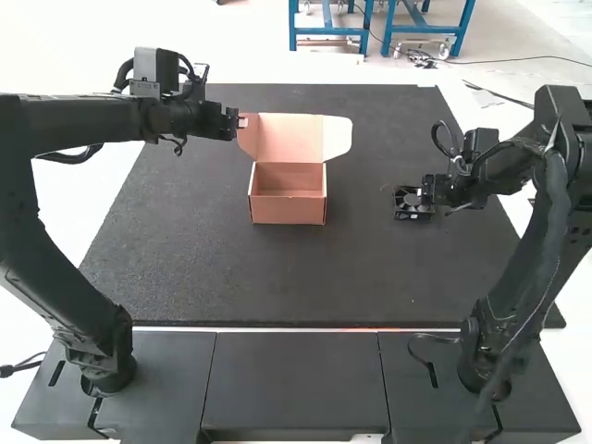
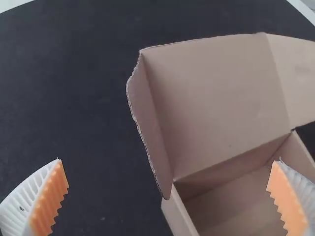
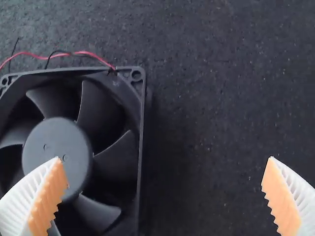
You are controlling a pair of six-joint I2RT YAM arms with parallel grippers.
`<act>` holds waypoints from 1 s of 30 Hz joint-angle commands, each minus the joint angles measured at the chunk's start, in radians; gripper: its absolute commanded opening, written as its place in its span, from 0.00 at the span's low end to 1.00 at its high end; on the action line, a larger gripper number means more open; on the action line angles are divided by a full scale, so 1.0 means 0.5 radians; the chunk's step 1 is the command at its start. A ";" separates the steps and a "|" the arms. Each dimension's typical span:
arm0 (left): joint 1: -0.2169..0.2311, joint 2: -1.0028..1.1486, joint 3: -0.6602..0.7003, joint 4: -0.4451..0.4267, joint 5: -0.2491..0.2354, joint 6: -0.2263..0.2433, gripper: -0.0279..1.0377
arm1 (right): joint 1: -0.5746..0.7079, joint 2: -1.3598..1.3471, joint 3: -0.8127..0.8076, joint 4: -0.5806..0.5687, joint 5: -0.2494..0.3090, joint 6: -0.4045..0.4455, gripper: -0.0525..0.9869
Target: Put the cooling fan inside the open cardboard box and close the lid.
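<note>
1. At the left, the left end effector [image 1: 239, 121] hangs by the far left corner of the lid [image 1: 298, 139], which is raised. Its fingers [image 2: 47, 204] are spread wide and grip nothing. In its wrist view the lid's side flap [image 2: 150, 132] stands between them, untouched as far as I can tell.
2. The box [image 1: 288, 192] sits upright on the black mat [image 1: 166, 240] that covers the table. Its top is open, the lid leans back, and I can see nothing inside.
3. Further right, well apart from the box, the fan [image 1: 410, 202] lies flat on the mat. Thin red and black wires [image 3: 74, 54] trail from one corner.
4. The right end effector [image 3: 162, 196] hangs low over the fan with its fingers apart, clamped on nothing. One orange pad [image 3: 47, 201] is above the hub [image 3: 56, 147] and the other is above bare mat, with the frame's side edge [image 3: 140, 147] between them.
5. The step in hand, I'd say, is picking up the fan.
   - Grip the stiff frame, not the blades or hub, which would likely turn or flex under the pads.
   - Either shift sideways so the fingers span the whole frame, or drop one finger into a gap between blades and pinch the side wall squarely.
   - Keep the wires out of the pinch.
   - Lift level, so the fan goes into the box flat.
6. The left end effector looks well placed to fold the lid down afterwards. It should keep off the flap until the fan is in.
</note>
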 commanded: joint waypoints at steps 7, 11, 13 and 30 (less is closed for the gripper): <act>0.002 -0.070 0.086 -0.050 0.023 0.027 0.92 | -0.058 0.188 0.162 -0.111 0.075 -0.177 0.93; 0.002 -0.085 0.092 -0.078 0.023 0.027 0.92 | -0.058 0.234 0.123 -0.135 0.084 -0.217 0.93; 0.008 -0.088 0.095 -0.093 0.020 0.030 0.92 | -0.055 0.255 0.098 -0.135 0.087 -0.232 0.93; 0.100 -0.101 0.273 -0.237 0.029 0.049 0.92 | -0.015 0.415 0.070 -0.298 0.001 -0.287 0.03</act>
